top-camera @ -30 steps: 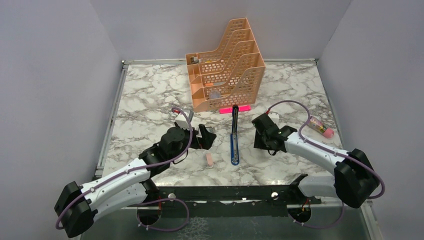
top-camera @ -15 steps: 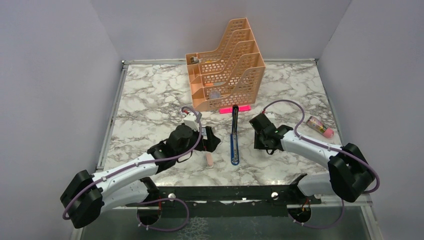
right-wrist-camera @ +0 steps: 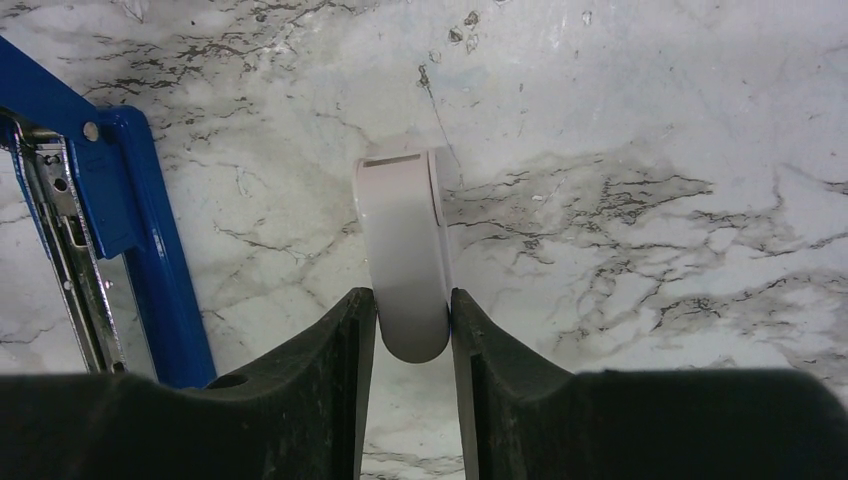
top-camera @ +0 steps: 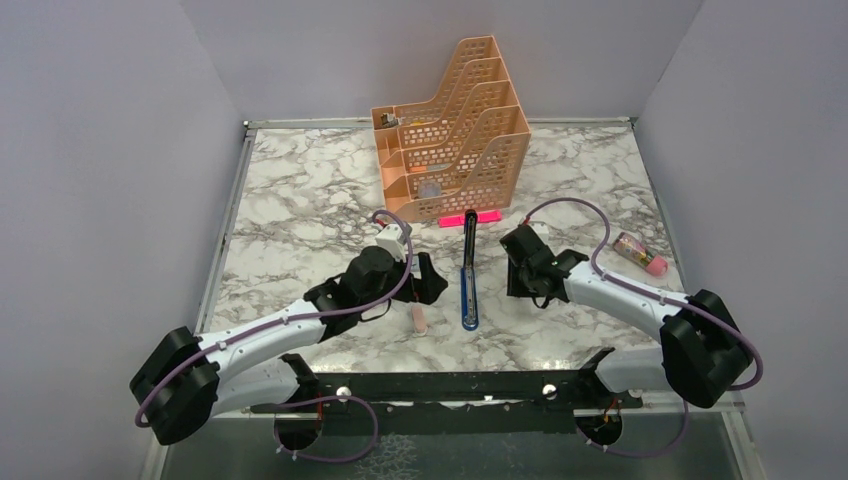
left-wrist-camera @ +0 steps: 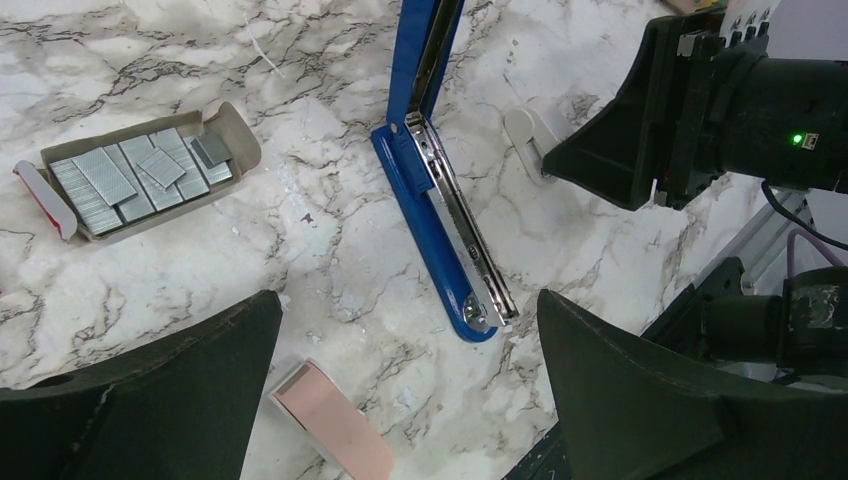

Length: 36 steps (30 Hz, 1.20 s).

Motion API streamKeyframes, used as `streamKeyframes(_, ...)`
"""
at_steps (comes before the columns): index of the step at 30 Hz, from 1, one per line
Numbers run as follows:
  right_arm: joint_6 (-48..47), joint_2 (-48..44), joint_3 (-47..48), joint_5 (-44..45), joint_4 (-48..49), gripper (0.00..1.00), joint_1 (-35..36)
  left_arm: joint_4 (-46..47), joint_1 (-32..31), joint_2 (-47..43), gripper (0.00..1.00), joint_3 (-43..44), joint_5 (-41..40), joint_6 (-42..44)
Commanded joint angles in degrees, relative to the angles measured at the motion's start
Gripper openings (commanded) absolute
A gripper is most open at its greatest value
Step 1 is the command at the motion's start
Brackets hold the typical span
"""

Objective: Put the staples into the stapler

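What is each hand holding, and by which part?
The right hand pinches the small white capsule-like piece by its rounded near end; the left hand is open and holds nothing.

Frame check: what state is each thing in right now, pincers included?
Stapler: swung open, metal rail exposed.
Staples box: slid open, contents showing.
Left pincer: open, holding nothing.
Right pincer: shut on the white piece.
Pink piece: lying flat, untouched.

stapler (left-wrist-camera: pixel 440 235) far end cropped; staples (left-wrist-camera: pixel 140 175) unseen from above
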Motion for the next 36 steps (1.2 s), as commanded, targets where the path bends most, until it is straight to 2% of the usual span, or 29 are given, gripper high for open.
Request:
streamKeyframes(1,-0.73,-0.62,1.76,0.38,0.39,0.37,0.1,2.5,0.15,0.87,0.98,1.8,2.01,-0.7)
streamKeyframes(5,-0.86,-0.3,1.68,0.14,0.99,0.24,0.08,3.08,0.15,1.76,0.97,2.21,3.3,-1.51)
streamKeyframes(7,-1.1,-0.51,1.55,-1.5,1.6,0.22,0.08,3.74,0.14,2.56,0.91,2.42,4.76,-2.13)
streamKeyframes(11,0.19,-3.48,1.31,-4.76,2.25,0.21,0.08,6.8,0.15,4.11,0.83,1.96,7.97,-5.46)
streamKeyframes(14,2.65,-7.78,0.74,-8.03,2.93,0.22,0.1,9.62,0.02,5.85,0.82,1.51,10.35,-9.18)
streamKeyframes(18,8.54,-14.39,-0.75,-11.58,3.25,0.22,0.08,10.24,-1.08,8.4,0.78,2.84,10.95,-12.67)
streamKeyframes(25,16.92,-24.41,-3.28,-15.9,4.51,0.22,0.1,13.36,-2.5,13.63,0.64,5.78,11.11,-16.57)
streamKeyframes(29,20.57,-28.29,-4.27,-16.96,4.26,0.22,0.08,17.28,-3.09,16.91,0.62,6.5,12.76,-17.2)
streamKeyframes(36,23.13,-29.45,-4.82,-21.45,5.93,0.22,0.08,23.49,-3.67,19.92,0.67,7.24,16.64,-16.0)
